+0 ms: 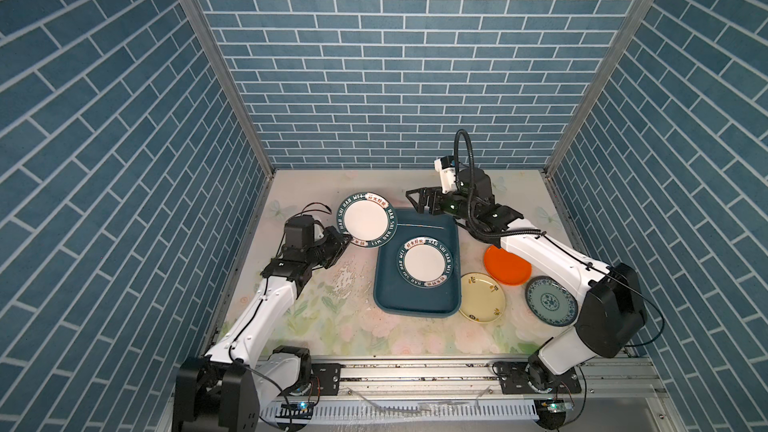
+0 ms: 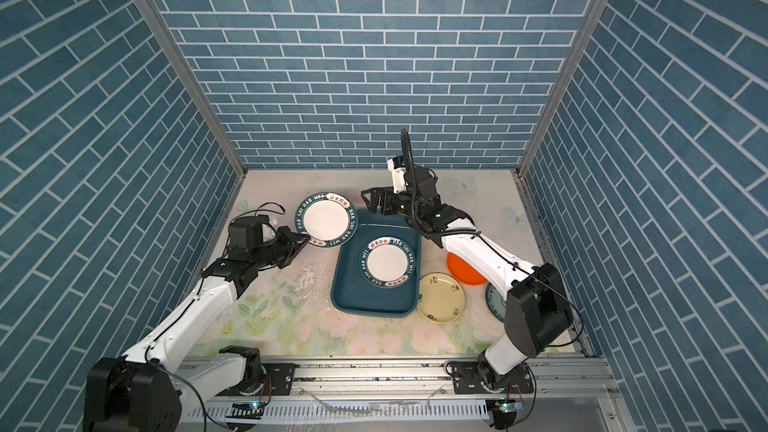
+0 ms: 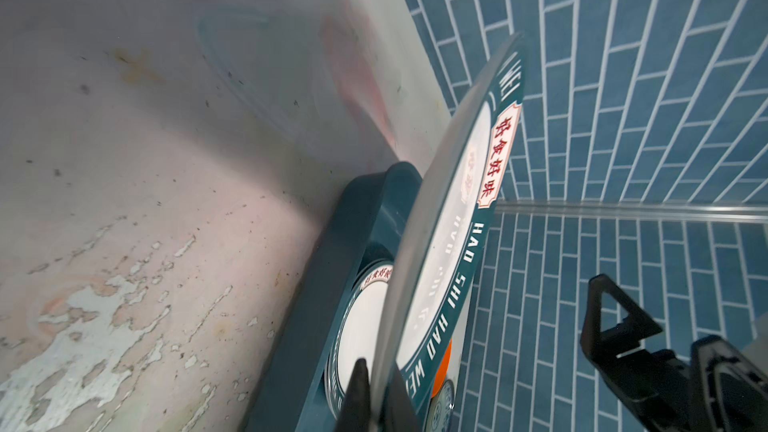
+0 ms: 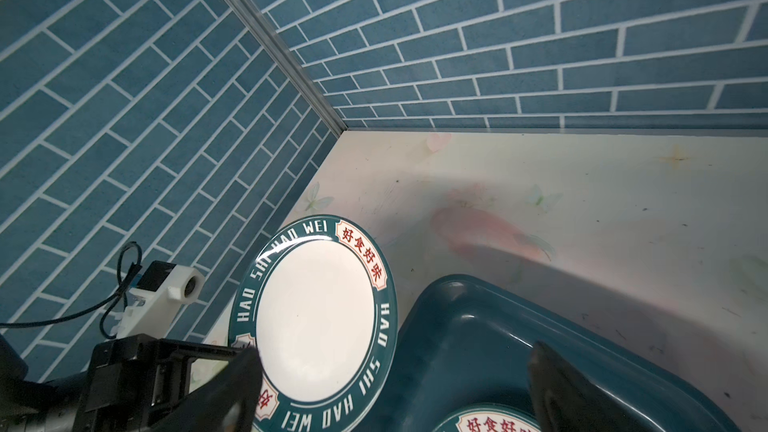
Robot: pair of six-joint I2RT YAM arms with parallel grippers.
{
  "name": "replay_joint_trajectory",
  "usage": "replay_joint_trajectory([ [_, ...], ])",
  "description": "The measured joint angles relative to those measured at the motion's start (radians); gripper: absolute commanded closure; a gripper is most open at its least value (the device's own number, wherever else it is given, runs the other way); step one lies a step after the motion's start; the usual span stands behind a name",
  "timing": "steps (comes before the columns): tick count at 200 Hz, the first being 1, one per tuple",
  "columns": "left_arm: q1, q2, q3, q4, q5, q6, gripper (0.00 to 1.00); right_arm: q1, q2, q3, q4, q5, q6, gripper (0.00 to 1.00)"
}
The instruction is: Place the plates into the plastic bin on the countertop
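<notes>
My left gripper (image 1: 347, 241) (image 2: 305, 238) (image 3: 374, 392) is shut on the rim of a white plate with a dark-green lettered rim (image 1: 365, 220) (image 2: 326, 222) (image 3: 449, 222) (image 4: 316, 317). The plate is tilted and raised over the far-left corner of the dark teal plastic bin (image 1: 384, 284) (image 2: 340, 284) (image 3: 332, 263) (image 4: 478, 347). A second plate of the same kind (image 1: 424, 261) (image 2: 387, 261) (image 4: 490, 423) lies flat inside the bin. My right gripper (image 1: 415, 201) (image 2: 368, 201) (image 4: 395, 363) hangs open and empty above the bin's far edge.
On the flowered countertop (image 1: 332, 326), right of the bin, lie an orange plate (image 1: 505, 268) (image 2: 461, 274) partly under the right arm, a cream-yellow plate (image 1: 482, 297) (image 2: 440, 297) and a blue-patterned plate (image 1: 550, 301) (image 2: 494, 301). Blue brick walls enclose three sides.
</notes>
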Motion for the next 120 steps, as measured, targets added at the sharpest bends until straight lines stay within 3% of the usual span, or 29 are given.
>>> replay_joint_trajectory([
  [57,-0.171,0.227,0.21,-0.024,0.045,0.111,0.98,-0.041,-0.09,-0.056,-0.099,0.144,0.001,0.01],
  [120,-0.299,0.446,0.357,-0.148,0.113,0.234,0.97,-0.101,-0.205,-0.152,-0.183,0.299,0.049,0.01],
])
